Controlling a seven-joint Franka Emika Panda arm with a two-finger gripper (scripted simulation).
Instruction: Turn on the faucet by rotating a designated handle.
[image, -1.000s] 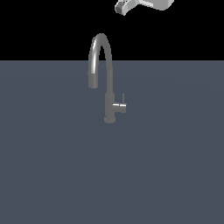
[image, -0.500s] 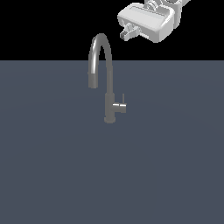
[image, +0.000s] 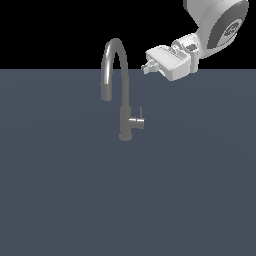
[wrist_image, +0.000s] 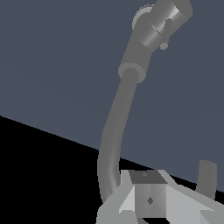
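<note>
Brushed grey metal faucet (image: 123, 95); matt slate floor (image: 60, 190).

Arm enters from the exterior view's upper right, wrist angled downward. Gripper (image: 145, 68) points toward the exterior view's left. Finger separation cannot be determined.

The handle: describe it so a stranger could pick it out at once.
Find the tall dark gooseneck faucet standing on the grey surface. Low on its body, a short stub juts toward the exterior view's right. The handle is the thin upright pin at that stub's end, far slimmer than the arched spout.
</note>
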